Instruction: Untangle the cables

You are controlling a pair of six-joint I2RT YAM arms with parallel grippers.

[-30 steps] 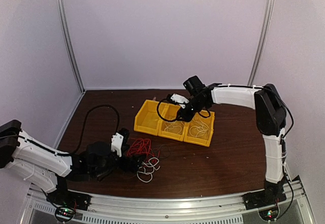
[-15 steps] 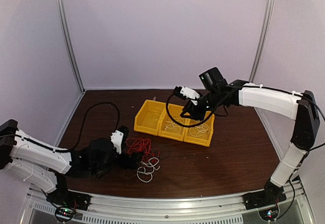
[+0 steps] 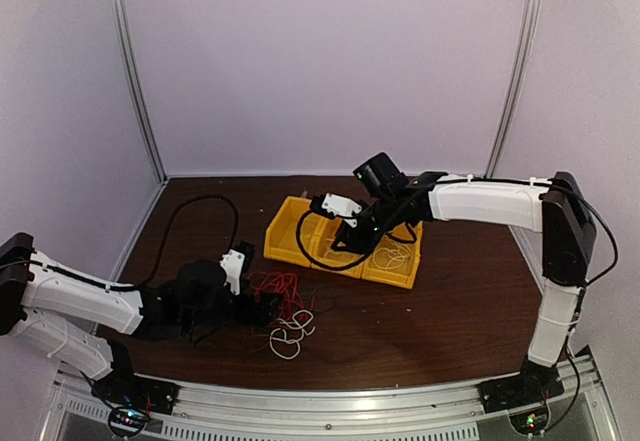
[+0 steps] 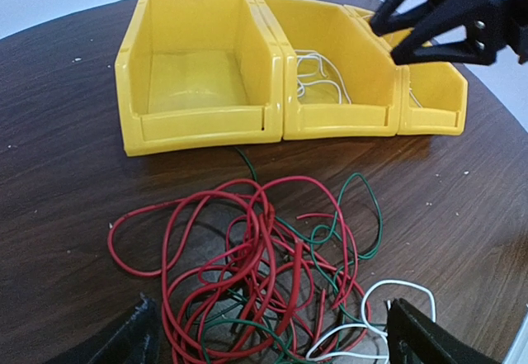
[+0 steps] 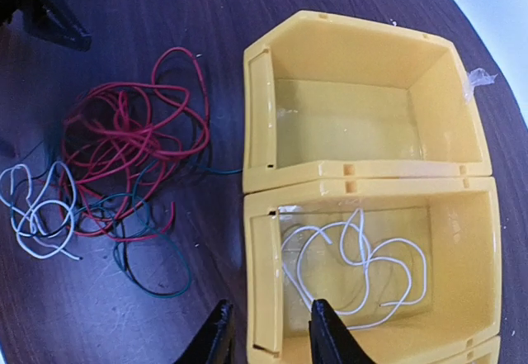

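Swung back leftward, my right gripper (image 5: pixel 270 331) hovers over the middle yellow bin (image 5: pixel 261 281), fingers parted, empty.
My left gripper (image 4: pixel 276 333) gapes wide at the tangled cables (image 4: pixel 247 257).

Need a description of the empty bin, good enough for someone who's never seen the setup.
On the brown table stands a row of three yellow bins. Take the end bin nearest the red cable tangle. Its floor is bare; the middle bin beside it holds white wire.
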